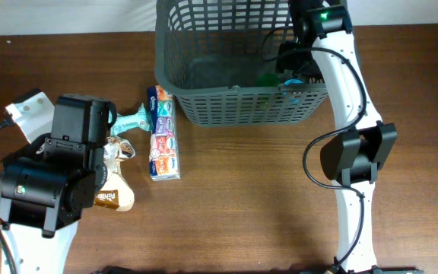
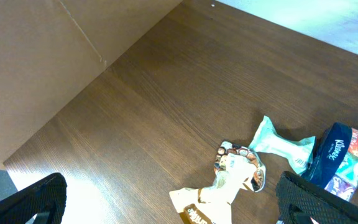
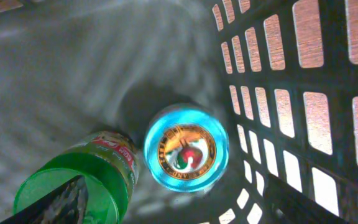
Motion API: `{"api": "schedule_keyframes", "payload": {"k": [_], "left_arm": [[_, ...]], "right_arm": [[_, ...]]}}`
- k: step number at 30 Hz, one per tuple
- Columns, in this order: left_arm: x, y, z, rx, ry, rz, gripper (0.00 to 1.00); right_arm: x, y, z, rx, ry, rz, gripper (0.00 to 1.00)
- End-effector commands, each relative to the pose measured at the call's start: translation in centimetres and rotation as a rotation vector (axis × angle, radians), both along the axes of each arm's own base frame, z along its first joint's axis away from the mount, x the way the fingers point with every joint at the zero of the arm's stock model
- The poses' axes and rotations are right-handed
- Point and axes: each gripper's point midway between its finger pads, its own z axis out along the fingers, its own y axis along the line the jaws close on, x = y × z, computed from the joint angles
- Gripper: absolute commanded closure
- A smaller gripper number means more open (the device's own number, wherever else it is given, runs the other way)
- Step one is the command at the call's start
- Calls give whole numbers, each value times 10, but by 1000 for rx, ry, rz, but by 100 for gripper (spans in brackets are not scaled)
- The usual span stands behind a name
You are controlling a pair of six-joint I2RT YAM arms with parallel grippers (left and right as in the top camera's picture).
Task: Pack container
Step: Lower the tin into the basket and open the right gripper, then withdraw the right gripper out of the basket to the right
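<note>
Dark grey container [image 1: 238, 106] is pictured at the table's [image 1: 265, 198] far edge, centre-right. R gripper [image 3: 179, 214] is seen lowered inside it, fingers spread, nothing pinched. A blue-topped tub [image 3: 186, 155] and green-lidded jar [image 3: 86, 180] are seen side by side on its floor, nr the lattice wall. L gripper [image 2: 173, 208] is held spread wide over a snack packet [image 2: 219, 186], away from the container.

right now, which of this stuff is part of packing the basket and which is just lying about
Part of the job: basket; green-lidded jar and blue-topped tub already inside it; tissue packs, teal packet and brown snack bag, probably waiting on the table.
Just lying about: nothing.
</note>
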Motion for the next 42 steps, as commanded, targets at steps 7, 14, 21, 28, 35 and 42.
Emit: {"api": "schedule_keyframes", "payload": {"k": [7,14,21,28,35,42], "left_arm": [[-1,4,5,6,-19,23,1],[-1,4,5,6,-20,23,0],[-1,4,5,6,-19,23,0],[-1,4,5,6,-20,23,0],[-1,4,5,6,-19,23,1],[-1,4,5,6,-19,23,1]], "right_arm": [[2,1,1,3,-6,1,4],[17,17,67,102,-187,59,1],[0,9,191,156,-489,63,1],[-59,-59,283,102,-665,-56,1],[-131,-150,328,9,-744,-326,1],[-157,-193,334,-45,-745,-433,1]]}}
